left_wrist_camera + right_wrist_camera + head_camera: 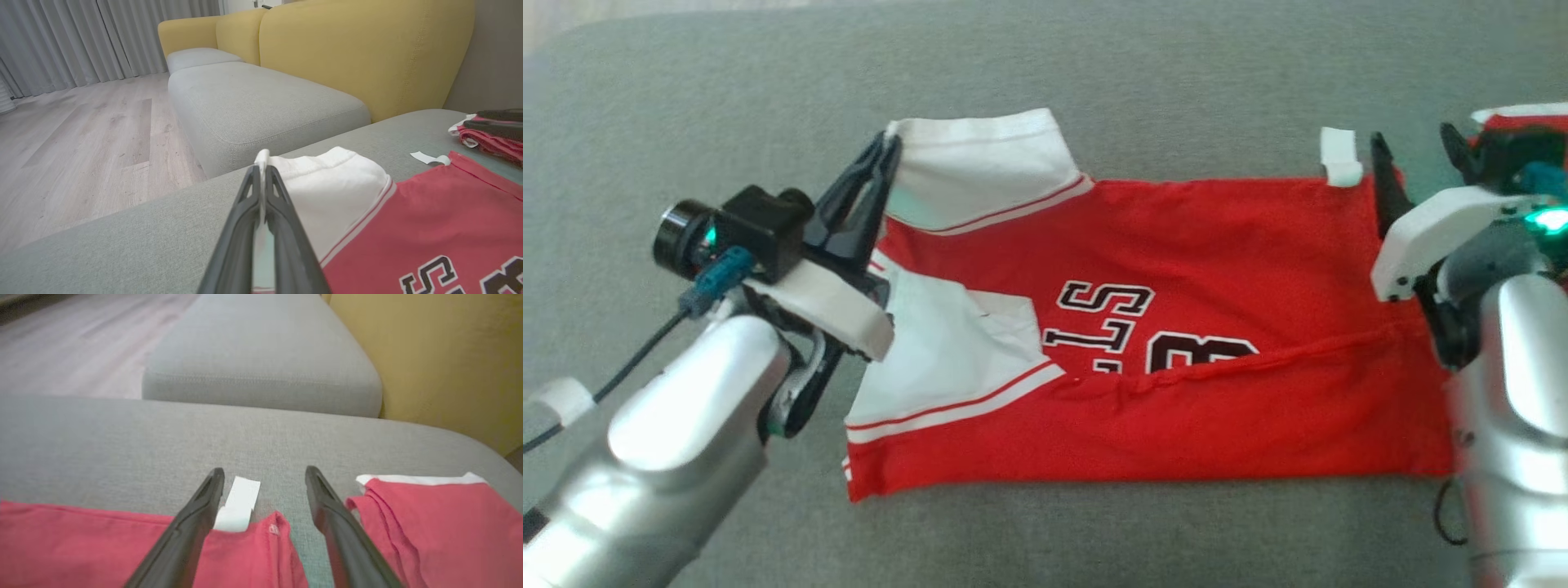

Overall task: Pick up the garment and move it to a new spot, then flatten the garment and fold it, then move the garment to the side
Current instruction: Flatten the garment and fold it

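while left tool pinches garment, right tool gapes

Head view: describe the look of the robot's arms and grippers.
Silver forearms, white wrist plates; left gripper and right gripper each have two long, tapering black fingers. Left wrist: black camera, blue plug, dark cable. Right wrist: green light.

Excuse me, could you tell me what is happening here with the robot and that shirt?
A red jersey lies on a grey cushion, its near edge already folded over. The left end effector is shut on the edge of the white sleeve; the right end effector is open over the hem corner by the white tag. Another folded red garment lies to the right.
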